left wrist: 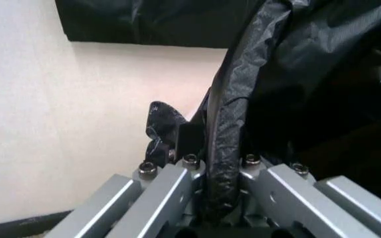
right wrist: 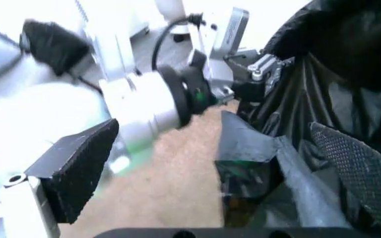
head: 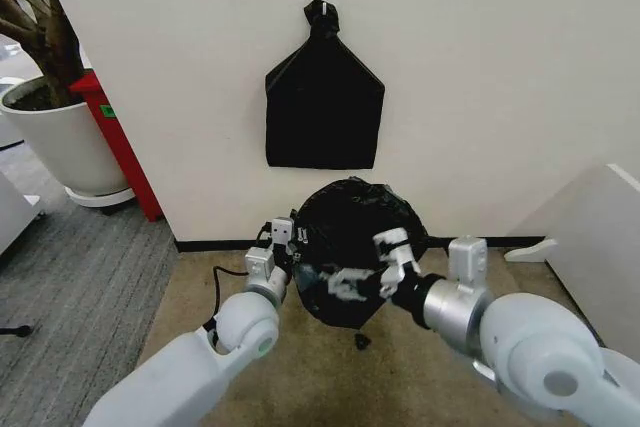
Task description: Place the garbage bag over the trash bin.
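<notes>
Both arms fill the near edge of the head view, white shells reaching toward 12 o'clock. Left claw (head: 285, 247) sits at the 9 o'clock edge of the garbage bag (head: 350, 232); in the left wrist view a rolled fold of the bag's (left wrist: 296, 74) film runs straight down between the fingers (left wrist: 170, 186), pinched there, so the left claw (left wrist: 220, 191) is clenched on the bag. Right claw (head: 365, 275) is at the bag's 6 o'clock side, close against the plastic. Right wrist view: its two black pads stand wide apart, one pad (right wrist: 78, 168) over bare floor, the other (right wrist: 359, 168) against crinkled film, nothing gripped between them, so the right claw (right wrist: 217, 168) is released.

Bag is glossy black and crumpled, its round mouth open upward, sitting on the floor against the wall, right between the two claws. Can't tell whether the trash bin is under it; the plastic hides whatever is inside.

Floor (head: 300, 367) under the arms is tan carpet. Grey carpet at 9 o'clock. White wall (head: 500, 77) behind, with a flat black bundle (head: 324, 107) hanging from a hook at 12 o'clock above the bag. White plant pot (head: 55, 142) and a red stand (head: 115, 142) at 10 o'clock.
</notes>
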Motion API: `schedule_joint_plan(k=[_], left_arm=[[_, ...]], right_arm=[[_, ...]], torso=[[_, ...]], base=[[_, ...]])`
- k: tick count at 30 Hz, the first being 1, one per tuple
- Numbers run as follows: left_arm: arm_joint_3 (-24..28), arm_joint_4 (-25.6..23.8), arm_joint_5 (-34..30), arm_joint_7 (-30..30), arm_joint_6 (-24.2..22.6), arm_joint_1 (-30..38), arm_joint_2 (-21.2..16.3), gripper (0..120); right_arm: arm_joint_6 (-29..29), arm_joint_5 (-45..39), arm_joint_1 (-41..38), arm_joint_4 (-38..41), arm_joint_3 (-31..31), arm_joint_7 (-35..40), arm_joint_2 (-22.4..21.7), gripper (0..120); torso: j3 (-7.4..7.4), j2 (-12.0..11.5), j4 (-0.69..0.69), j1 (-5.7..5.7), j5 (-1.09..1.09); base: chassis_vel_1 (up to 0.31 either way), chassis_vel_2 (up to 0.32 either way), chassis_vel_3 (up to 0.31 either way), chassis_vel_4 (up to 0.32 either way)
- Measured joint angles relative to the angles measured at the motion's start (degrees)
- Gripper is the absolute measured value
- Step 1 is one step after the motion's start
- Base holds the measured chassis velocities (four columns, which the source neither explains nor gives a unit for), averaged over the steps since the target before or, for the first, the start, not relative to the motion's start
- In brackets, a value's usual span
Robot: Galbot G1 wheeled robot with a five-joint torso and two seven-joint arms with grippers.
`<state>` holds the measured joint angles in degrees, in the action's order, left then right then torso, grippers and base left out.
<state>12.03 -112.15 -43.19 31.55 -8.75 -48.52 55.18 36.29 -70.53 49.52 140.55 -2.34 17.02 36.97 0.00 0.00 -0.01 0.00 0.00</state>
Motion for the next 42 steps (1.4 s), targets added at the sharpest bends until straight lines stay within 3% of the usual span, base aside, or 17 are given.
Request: schedule_joint_plan(k=[4,8,19,22,23,24,32,42], left_arm=[[0.1,-0.8,-0.7,0.1,-0.5,0.5,-0.8,1],[0.1,-1.1,-0.9,0.1,-0.6,0.6,-1.1,1],[1.9,-1.0,-1.7,0.0,-0.7,2.2,-0.4,1],[2.0,-1.0,-1.7,0.0,-0.7,2.3,-0.4,1],[2.1,-0.8,-1.9,0.0,-0.8,2.6,-0.3,1],[2.2,-0.8,-1.9,0.0,-0.8,2.7,-0.2,1],[2.6,0.5,-2.1,0.1,-0.8,3.3,0.6,1],[1.7,1.6,-5.3,1.3,-1.0,4.1,1.8,1]], right_arm=[[1.1,3.4,-1.5,-3.4,-2.1,-0.9,1.3,98],[1.6,6.1,-1.5,-5.6,-3.1,-0.9,1.9,90],[1.2,11.8,-1.7,-9.0,-6.0,-2.5,2.8,46],[1.2,12.0,-1.7,-9.1,-6.0,-2.8,2.7,45],[0.1,14.4,-1.4,-9.8,-6.3,-4.4,2.6,33],[-0.3,14.6,-1.4,-10.0,-6.5,-4.4,2.6,28],[-2.9,13.9,-0.4,-8.4,-7.0,-3.6,2.6,0],[-3.3,18.8,4.1,-4.7,-7.9,-9.4,0.2,0]], torso=[[0.00,0.0,0.02,0.00,0.00],[0.00,0.0,0.01,0.00,0.00],[0.00,0.0,0.01,0.00,0.00],[0.00,0.0,0.01,0.00,0.00],[0.00,0.0,0.00,0.00,0.00],[0.00,0.0,0.00,0.00,0.00],[0.00,0.0,0.01,0.00,0.00],[0.00,0.0,0.00,0.00,0.00]], base=[[0.000,0.000,0.000,0.000],[0.000,0.000,0.000,0.000],[0.000,0.000,0.000,0.000],[0.000,0.000,0.000,0.000],[0.000,0.000,0.000,0.000],[0.000,0.000,0.000,0.000],[0.000,0.000,0.000,0.000],[0.000,0.000,0.000,0.000]])
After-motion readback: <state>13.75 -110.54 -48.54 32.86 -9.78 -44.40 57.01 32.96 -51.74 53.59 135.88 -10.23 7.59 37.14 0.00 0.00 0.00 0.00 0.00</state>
